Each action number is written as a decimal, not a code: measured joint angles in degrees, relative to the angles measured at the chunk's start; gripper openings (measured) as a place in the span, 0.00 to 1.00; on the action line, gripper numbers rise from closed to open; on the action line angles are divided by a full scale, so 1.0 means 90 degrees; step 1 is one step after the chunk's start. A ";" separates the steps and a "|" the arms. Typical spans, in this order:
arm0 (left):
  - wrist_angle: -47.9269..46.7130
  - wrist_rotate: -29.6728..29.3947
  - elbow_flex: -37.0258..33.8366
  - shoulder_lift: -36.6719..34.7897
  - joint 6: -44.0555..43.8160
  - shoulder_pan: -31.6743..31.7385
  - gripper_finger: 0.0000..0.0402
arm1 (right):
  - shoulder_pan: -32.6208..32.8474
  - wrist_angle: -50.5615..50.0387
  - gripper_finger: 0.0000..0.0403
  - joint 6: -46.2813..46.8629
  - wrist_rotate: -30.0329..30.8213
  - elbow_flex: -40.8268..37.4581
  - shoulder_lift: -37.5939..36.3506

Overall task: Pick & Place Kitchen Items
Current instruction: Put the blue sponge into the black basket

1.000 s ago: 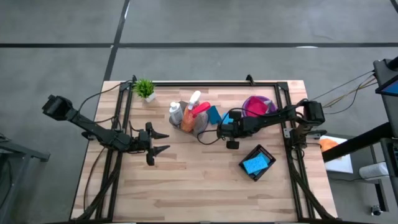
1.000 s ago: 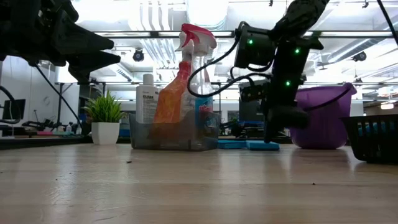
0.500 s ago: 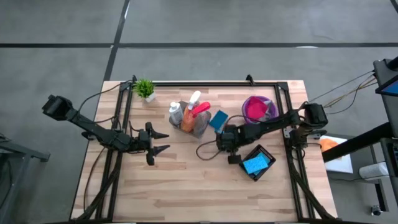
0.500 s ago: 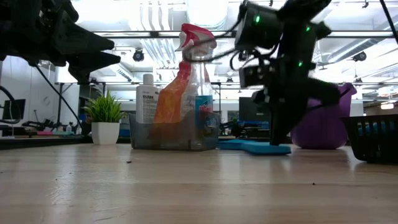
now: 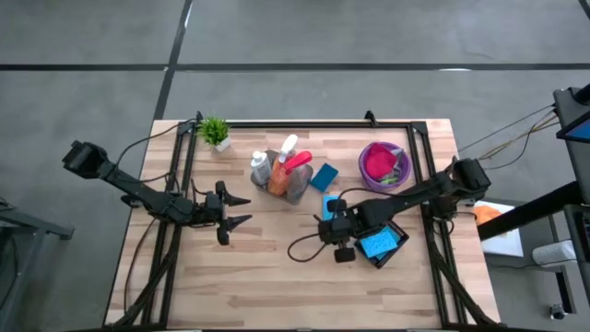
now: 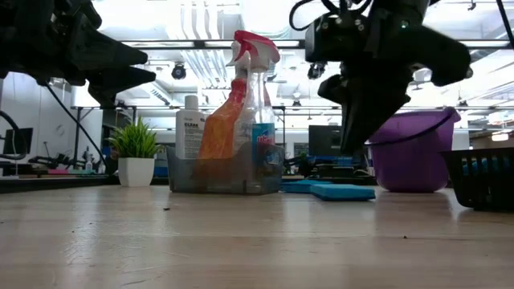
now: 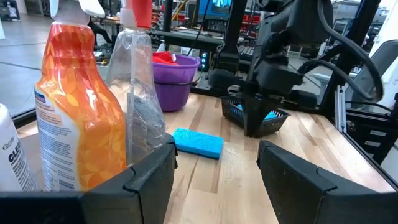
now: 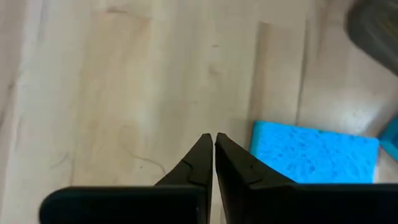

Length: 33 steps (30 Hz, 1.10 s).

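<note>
A flat blue sponge [image 5: 329,205] lies on the tabletop [image 5: 267,267] just beside the right pincer [image 5: 325,231], which is closed and empty, on its far side. A second blue sponge [image 5: 324,175] lies farther beyond it, next to the cluster of bottles: a white bottle [image 5: 261,167], an orange-and-white spray bottle [image 5: 277,177] and a pink-trigger spray bottle [image 5: 297,164], all upright in a clear bin. More blue sponges [image 5: 379,243] sit in the black basket [image 5: 391,253] beside that pincer, and magenta cloth [image 5: 380,164] fills the purple bowl [image 5: 400,150] well behind it.
</note>
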 joint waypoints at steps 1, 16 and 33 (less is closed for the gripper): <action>0.0000 0.0000 0.0000 -0.0001 -0.0002 0.0001 0.57 | -0.0005 -0.0002 0.06 0.0144 0.0029 0.0000 0.0013; -0.0002 -0.0009 -0.0002 -0.0001 -0.0010 -0.0003 0.57 | -0.0061 -0.0167 0.68 0.0181 0.1046 0.0036 0.0609; -0.0057 -0.0019 -0.0002 -0.0001 0.0005 -0.0001 0.57 | 0.0051 -0.0456 0.26 0.0470 0.1931 0.0329 0.1350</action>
